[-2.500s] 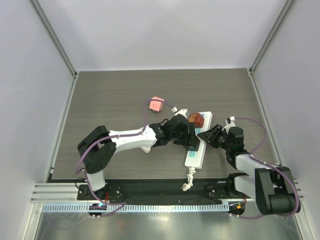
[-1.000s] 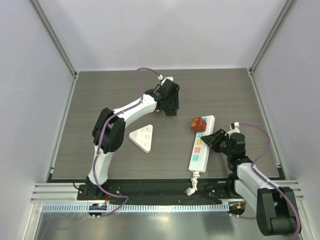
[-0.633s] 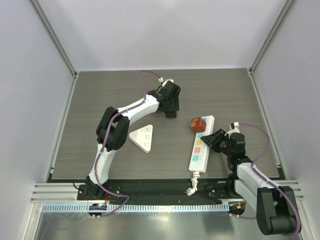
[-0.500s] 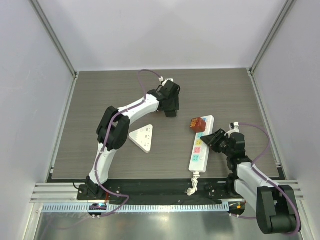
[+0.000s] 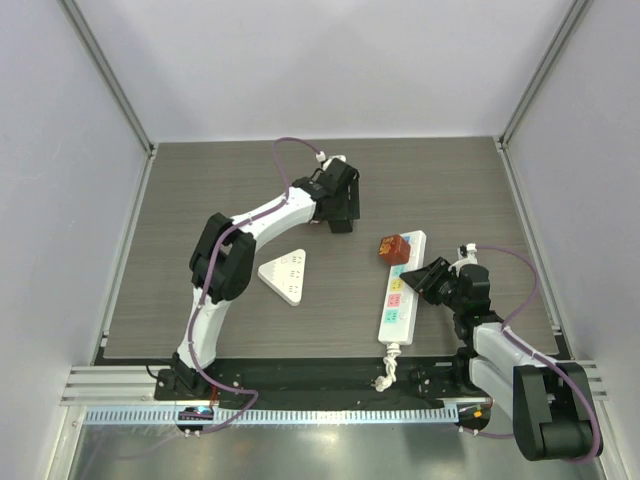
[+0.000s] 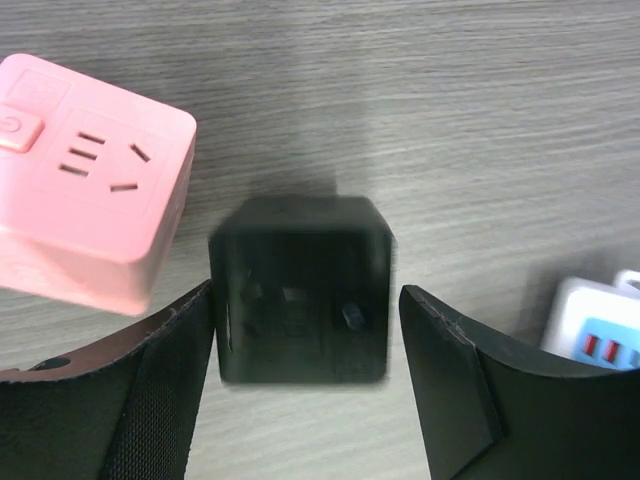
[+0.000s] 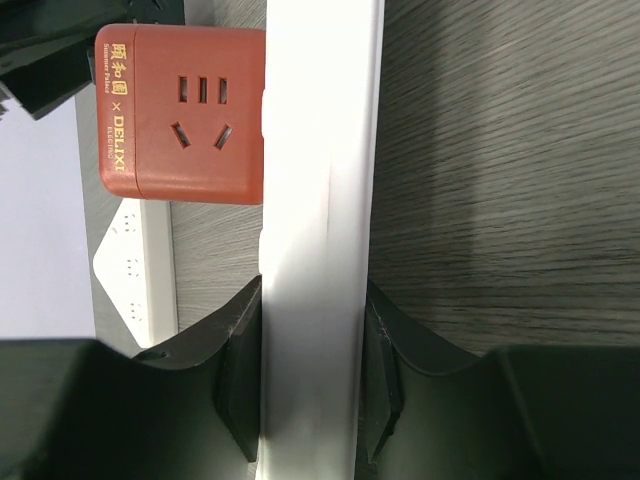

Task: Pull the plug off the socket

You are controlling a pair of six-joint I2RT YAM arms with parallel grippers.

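Within the left claw (image 6: 305, 300), a boxy, matte-black plug (image 6: 300, 265).

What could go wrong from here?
1. The left gripper flanks the black cube, which lies close beside the pink cube. Backing off carelessly could knock either one.
2. The red plug sits on the socket, and the right gripper clamps the socket away from it. A pull on the plug might tilt or drag the socket.

Black plug (image 6: 300, 290) well apart from socket (image 5: 397, 300)
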